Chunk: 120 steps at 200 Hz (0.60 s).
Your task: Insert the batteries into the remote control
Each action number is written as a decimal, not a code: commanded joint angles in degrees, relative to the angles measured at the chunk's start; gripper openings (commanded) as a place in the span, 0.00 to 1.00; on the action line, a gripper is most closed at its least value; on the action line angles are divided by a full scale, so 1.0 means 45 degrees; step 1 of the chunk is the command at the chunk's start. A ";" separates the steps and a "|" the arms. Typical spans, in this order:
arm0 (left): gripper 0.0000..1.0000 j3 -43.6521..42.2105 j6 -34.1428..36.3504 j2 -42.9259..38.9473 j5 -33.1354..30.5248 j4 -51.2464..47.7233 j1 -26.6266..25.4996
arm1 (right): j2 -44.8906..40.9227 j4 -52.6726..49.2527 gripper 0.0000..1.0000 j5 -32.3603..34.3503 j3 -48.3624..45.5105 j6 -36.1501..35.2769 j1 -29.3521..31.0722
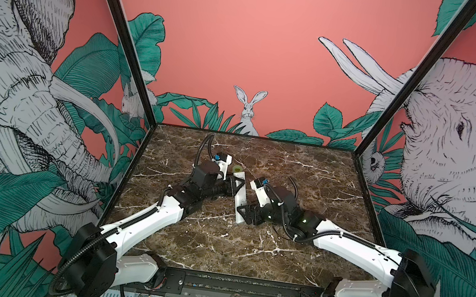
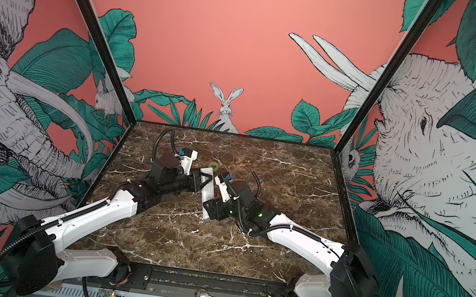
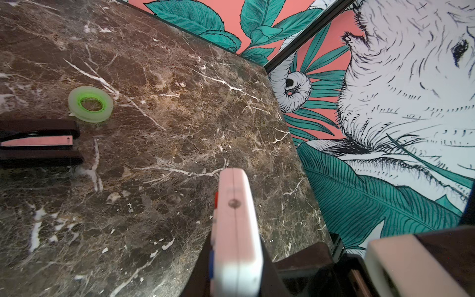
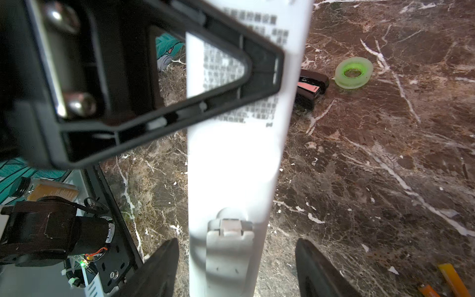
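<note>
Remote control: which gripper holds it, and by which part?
The left gripper grips the remote control at its printed section, nearer the coloured-button end. The right gripper straddles the battery-cover end, open.

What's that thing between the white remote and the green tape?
A black stapler, lying between remote and tape, seen in the right wrist view.
</note>
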 commanded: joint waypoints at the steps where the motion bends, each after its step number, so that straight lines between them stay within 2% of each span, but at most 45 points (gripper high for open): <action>1: 0.00 0.0168 0.0134 -0.0077 -0.0101 -0.0116 -0.0074 | 0.0076 0.0643 0.70 -0.0097 0.0167 0.0156 -0.0038; 81: 0.00 0.0150 0.0124 -0.0054 -0.0027 -0.0056 -0.0092 | 0.0215 0.0790 0.54 -0.0181 0.0186 0.0200 -0.0041; 120: 0.00 0.0159 0.0155 -0.0048 -0.0009 -0.0024 -0.0113 | 0.0303 0.0810 0.50 -0.0251 0.0228 0.0212 -0.0038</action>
